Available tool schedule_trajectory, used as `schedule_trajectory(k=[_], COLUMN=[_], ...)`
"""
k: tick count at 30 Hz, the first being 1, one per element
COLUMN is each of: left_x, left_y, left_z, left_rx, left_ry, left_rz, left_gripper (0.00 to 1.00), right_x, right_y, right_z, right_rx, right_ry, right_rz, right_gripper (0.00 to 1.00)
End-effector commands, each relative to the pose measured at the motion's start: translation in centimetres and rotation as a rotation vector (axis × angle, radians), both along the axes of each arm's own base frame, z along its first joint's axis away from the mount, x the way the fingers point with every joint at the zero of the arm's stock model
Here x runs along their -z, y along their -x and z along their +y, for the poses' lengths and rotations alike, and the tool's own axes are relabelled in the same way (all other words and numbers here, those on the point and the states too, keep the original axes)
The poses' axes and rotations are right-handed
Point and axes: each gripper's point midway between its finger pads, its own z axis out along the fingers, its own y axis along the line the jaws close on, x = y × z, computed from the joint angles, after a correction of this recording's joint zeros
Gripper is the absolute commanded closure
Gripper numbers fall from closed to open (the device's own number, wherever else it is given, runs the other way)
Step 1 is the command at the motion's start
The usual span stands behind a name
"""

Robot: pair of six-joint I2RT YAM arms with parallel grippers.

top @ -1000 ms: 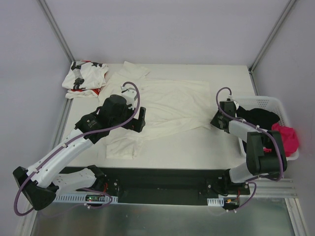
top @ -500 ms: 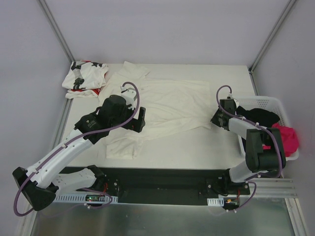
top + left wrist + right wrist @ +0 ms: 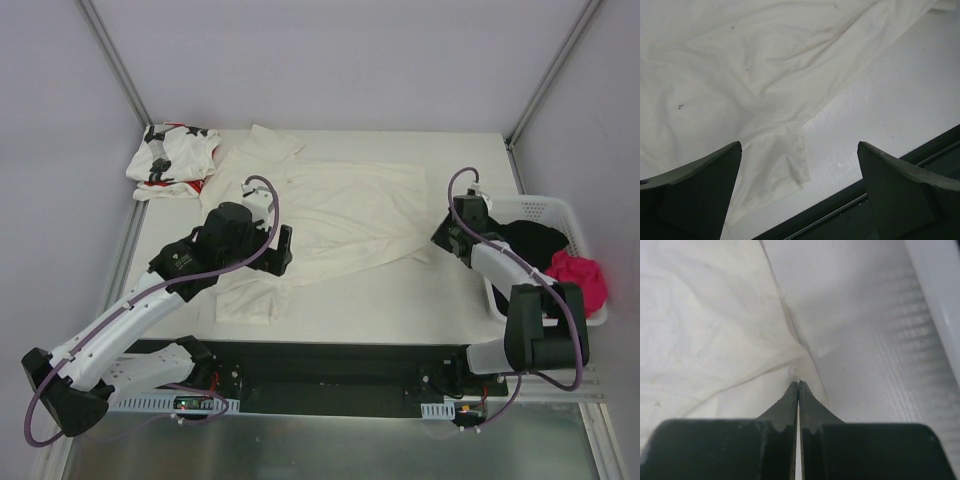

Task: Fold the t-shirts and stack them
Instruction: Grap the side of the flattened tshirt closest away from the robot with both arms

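The large cream-white t-shirt [image 3: 340,215] lies spread and wrinkled on the table's middle. It also shows in the left wrist view [image 3: 740,75] and the right wrist view [image 3: 705,330]. My left gripper [image 3: 283,250] is open and empty, well above the shirt's near-left part; a sleeve edge lies on the table below its jaws [image 3: 799,145]. My right gripper [image 3: 437,240] is shut on the shirt's right corner, low over the table [image 3: 798,382]. The star-print t-shirt [image 3: 170,160] lies crumpled at the far left corner.
A white perforated basket [image 3: 560,205] stands off the table's right edge, holding a black cloth [image 3: 530,240] and a pink cloth [image 3: 580,278]. The table's dark front rail [image 3: 850,210] runs below the left gripper.
My left arm has drawn slightly toward the near left. My right arm's elbow has swung down and to the right while its gripper stays at the shirt's corner. The cream-white shirt's right corner has been lifted a little; otherwise the shirts lie as before.
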Motion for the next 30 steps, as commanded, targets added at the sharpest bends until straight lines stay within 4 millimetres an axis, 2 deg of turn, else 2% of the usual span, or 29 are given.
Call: schedule_trajectory(k=[1, 5, 10, 11, 18, 24, 30], left_x=[-0.2, 0.3, 0.7, 0.8, 1.8, 2.8, 3.0], left_y=[0.2, 0.5, 0.8, 0.9, 1.1, 0.8, 1.3], left_z=[0.0, 0.3, 0.7, 0.7, 1.4, 1.7, 1.4], left_rx=[0.006, -0.005, -0.012, -0.013, -0.049, -0.104, -0.101], left_ry=[0.031, 0.038, 0.043, 0.043, 0.037, 0.055, 0.087], left_rz=[-0.034, -0.035, -0.042, -0.04, -0.03, -0.02, 0.001], left_gripper=[0.01, 0.01, 0.01, 0.01, 0.01, 0.01, 0.01], right_x=[-5.7, -7.6, -8.8, -9.6, -11.8, -12.2, -12.2], right_y=[-1.2, -0.6, 1.2, 1.6, 4.3, 6.3, 7.9], right_z=[0.4, 1.4, 2.9, 3.4, 3.9, 4.4, 3.7], right_rx=[-0.016, -0.046, -0.086, -0.099, -0.12, -0.142, -0.137], right_ry=[-0.006, -0.005, -0.018, -0.021, -0.033, -0.066, -0.056], right_rz=[-0.128, -0.158, -0.163, -0.186, -0.231, -0.241, -0.242], right_gripper=[0.99, 0.99, 0.99, 0.99, 0.99, 0.99, 0.99])
